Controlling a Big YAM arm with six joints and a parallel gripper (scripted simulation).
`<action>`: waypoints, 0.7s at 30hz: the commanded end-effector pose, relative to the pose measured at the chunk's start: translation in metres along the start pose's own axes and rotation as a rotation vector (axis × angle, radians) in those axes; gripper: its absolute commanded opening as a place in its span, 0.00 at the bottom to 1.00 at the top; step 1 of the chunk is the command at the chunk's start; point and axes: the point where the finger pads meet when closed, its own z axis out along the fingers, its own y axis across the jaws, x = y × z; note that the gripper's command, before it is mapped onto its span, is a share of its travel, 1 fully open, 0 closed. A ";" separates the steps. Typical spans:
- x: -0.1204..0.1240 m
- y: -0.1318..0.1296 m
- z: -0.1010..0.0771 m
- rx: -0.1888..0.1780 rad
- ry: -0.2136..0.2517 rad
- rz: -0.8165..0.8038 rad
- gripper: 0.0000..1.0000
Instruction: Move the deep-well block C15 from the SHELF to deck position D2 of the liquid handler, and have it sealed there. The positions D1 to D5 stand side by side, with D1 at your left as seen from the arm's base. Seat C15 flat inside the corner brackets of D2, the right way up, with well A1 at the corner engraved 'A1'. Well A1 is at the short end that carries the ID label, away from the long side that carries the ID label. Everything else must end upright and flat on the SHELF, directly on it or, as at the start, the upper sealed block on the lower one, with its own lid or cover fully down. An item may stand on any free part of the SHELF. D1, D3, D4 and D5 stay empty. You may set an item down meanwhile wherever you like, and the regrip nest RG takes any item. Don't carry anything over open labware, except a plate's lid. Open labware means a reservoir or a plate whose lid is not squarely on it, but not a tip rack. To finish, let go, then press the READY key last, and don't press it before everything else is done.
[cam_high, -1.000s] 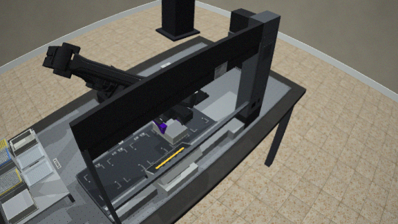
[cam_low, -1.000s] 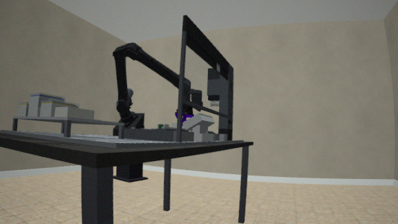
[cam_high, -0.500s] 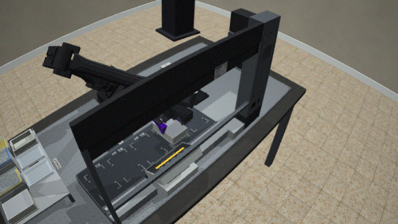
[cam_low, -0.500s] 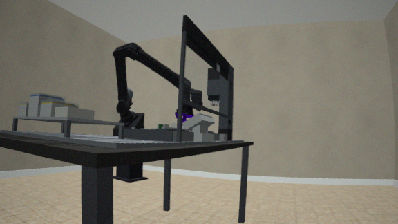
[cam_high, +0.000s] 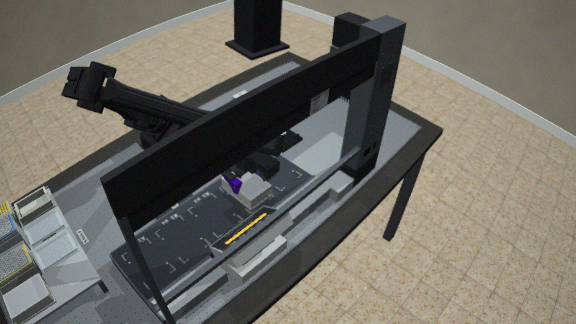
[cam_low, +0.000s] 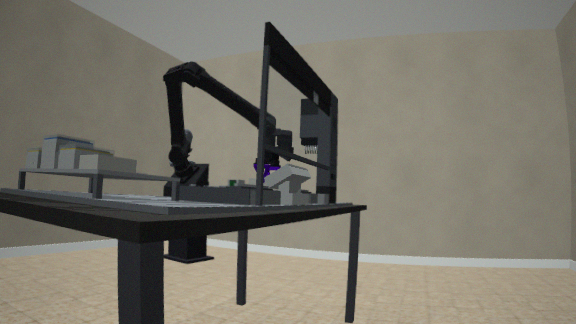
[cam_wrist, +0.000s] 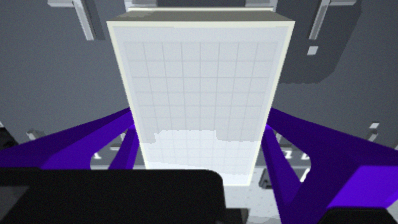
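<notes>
My gripper (cam_wrist: 200, 111) has its purple fingers shut on the long sides of a pale deep-well block (cam_wrist: 200, 95) whose top is covered by a white seal with a faint grid. In the top view the block (cam_high: 253, 190) is under the black gantry beam, just above the dark deck (cam_high: 200, 225) with its white corner brackets. The purple fingers (cam_high: 233, 183) show at the block's arm-side end. In the exterior view the block (cam_low: 291, 176) is held level, behind a tilted pale fixture. I cannot read any label or tell which deck position lies below it.
The gantry beam (cam_high: 250, 125) spans the deck, with the pipetting head (cam_low: 312, 125) hanging near the block. A yellow strip (cam_high: 245, 228) runs along the deck's front. The shelf (cam_high: 30, 240) at the left holds several plates and racks.
</notes>
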 end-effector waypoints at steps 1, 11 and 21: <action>-0.001 -0.002 0.005 0.002 -0.001 0.002 0.00; -0.001 -0.002 0.009 0.002 -0.001 0.001 0.00; -0.001 -0.002 0.011 0.002 -0.001 0.002 0.00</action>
